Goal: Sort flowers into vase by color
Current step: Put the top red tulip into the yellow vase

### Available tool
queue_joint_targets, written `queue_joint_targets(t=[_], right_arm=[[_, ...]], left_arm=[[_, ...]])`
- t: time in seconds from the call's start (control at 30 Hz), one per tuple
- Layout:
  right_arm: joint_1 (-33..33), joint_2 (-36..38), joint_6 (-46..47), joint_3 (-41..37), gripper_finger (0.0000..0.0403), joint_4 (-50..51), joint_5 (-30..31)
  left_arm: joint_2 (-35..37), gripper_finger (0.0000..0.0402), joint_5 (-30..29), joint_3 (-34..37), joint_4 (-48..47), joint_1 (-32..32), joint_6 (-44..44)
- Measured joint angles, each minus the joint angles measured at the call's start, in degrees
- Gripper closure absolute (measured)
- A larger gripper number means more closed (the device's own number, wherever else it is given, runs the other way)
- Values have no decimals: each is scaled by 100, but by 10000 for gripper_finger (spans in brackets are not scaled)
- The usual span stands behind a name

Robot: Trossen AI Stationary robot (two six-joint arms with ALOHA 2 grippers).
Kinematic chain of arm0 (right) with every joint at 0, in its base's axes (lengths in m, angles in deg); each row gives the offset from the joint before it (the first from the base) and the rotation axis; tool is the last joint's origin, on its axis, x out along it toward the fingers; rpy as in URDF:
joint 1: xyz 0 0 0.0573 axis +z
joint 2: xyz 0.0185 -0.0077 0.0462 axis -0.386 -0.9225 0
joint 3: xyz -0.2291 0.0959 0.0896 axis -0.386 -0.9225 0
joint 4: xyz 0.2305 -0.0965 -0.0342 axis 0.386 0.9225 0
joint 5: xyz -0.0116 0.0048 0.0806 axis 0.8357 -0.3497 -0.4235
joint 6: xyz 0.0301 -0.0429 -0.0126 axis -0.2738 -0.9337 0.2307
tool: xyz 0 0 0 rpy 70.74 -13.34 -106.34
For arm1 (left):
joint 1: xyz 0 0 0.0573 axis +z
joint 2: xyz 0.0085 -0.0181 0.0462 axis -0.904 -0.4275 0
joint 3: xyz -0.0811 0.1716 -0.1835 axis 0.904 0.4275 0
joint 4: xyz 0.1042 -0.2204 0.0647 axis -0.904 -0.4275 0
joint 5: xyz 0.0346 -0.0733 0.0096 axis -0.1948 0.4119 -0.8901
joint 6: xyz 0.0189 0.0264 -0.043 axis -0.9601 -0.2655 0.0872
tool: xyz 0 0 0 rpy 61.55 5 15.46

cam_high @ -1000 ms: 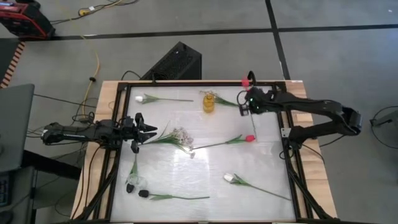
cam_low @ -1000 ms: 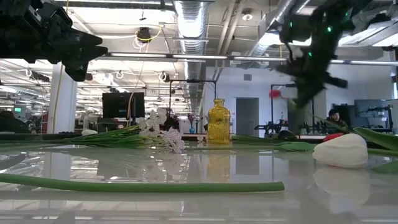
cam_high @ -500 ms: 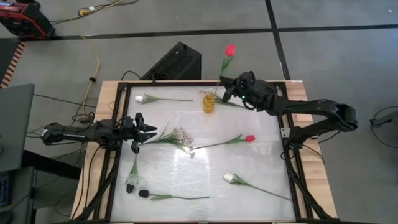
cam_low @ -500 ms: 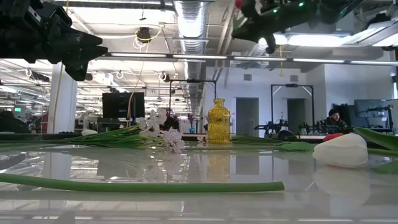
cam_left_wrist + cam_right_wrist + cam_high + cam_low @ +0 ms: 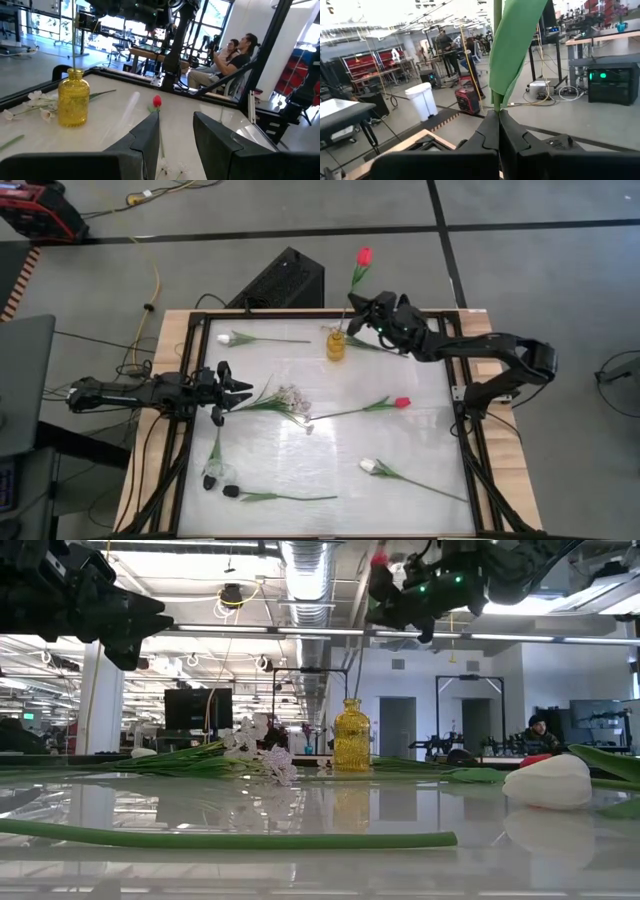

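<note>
At the near edge of the table, you have a black tulip (image 5: 231, 492) lying flat, a white tulip (image 5: 370, 467) to its right, and farther in a red tulip (image 5: 401, 402) with its stem running toward the spray of tiny white blossoms (image 5: 290, 396) at mid-table. Your left gripper (image 5: 243, 389) hangs well above the table at the left rim, arm stretched level across the table frame (image 5: 190, 370), fingers spread apart and holding nothing; its tips sit just beside the spray's stems. Beyond, the yellow vase (image 5: 336, 345) stands upright near the far edge, with another white tulip (image 5: 224, 338) lying to its left. Your right gripper (image 5: 354, 304) reaches in from the right side, raised above and just beside the vase, fingers pinched tight on the stem of a red tulip bud (image 5: 365, 256) that points up and away past the far edge.

The right wrist view shows what the overhead one can't: the stem and green leaf (image 5: 512, 45) rising straight from the closed fingertips. The left wrist view shows the vase (image 5: 73, 98) with a thin stem directly above its mouth, and people seated beyond the table. The low view shows the right gripper (image 5: 385, 595) well above the vase (image 5: 352, 736).
</note>
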Motion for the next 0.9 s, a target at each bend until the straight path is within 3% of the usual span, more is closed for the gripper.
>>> queue_joint_targets(t=[0.27,0.63,0.9], right_arm=[[204,3,0,2,355,465,-56],[414,13,129,3,286,1624,-302],[287,21,533,825,196,4385,-1556]], left_arm=[[0,294,-503,0,-227,0,-8],[2,294,-545,0,-218,0,-6],[2,294,-509,0,-220,0,-2]])
